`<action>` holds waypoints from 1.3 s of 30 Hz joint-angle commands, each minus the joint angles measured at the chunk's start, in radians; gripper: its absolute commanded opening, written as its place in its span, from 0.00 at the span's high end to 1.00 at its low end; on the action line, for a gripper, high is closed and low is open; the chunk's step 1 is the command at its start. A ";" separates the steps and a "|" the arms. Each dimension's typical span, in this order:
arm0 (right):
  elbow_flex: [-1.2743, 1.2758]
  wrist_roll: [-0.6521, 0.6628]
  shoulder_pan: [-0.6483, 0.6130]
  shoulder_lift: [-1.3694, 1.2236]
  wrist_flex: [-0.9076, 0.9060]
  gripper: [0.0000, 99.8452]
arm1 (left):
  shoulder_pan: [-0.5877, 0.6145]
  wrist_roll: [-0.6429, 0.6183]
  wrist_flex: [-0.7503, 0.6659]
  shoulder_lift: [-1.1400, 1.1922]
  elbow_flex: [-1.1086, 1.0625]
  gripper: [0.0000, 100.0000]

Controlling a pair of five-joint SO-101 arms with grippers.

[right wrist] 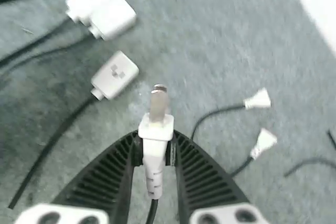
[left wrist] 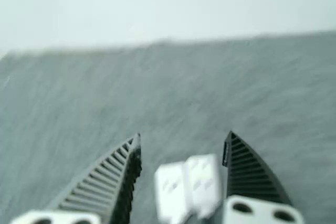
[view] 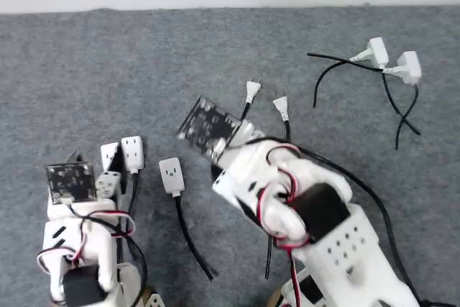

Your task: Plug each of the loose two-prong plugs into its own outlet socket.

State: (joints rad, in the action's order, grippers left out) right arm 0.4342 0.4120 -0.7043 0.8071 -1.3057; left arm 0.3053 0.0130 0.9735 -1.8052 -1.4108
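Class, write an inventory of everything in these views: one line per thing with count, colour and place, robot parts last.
Outlet sockets: three, white, black cables; two side by side at the left gripper, one alone beside them.
Loose plugs: two, white, black cables; lying beyond the right gripper.
Held plug: one, white; in the right gripper, prongs pointing outward.
Joined white pieces: two, crossing black cables; far right in the high view, seemingly plugs already in sockets.
Table: one, grey, carpet-like.
Left gripper: one, black fingers; open, either side of the paired sockets.
Right gripper: one, black fingers; shut on the held plug.
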 commanded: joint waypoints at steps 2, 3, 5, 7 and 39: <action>-0.008 0.014 -0.150 0.053 -0.001 0.99 | -0.219 0.017 0.038 -0.020 0.260 0.75; -0.005 0.014 -0.176 0.051 -0.001 0.99 | -0.256 0.017 0.051 -0.020 0.280 0.75; 0.008 0.028 -0.217 0.053 0.002 0.99 | -0.315 0.021 0.063 -0.020 0.308 0.75; 0.014 0.028 -0.245 0.054 -0.002 0.99 | -0.350 0.021 0.074 -0.020 0.335 0.75; -0.008 0.005 -0.234 0.148 -0.019 0.99 | -0.427 0.075 0.009 -0.020 0.013 0.75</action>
State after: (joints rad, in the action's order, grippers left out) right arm 0.4588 0.4258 -0.9436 0.8945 -1.3149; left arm -0.1857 0.0775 1.0625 -1.8082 -1.3034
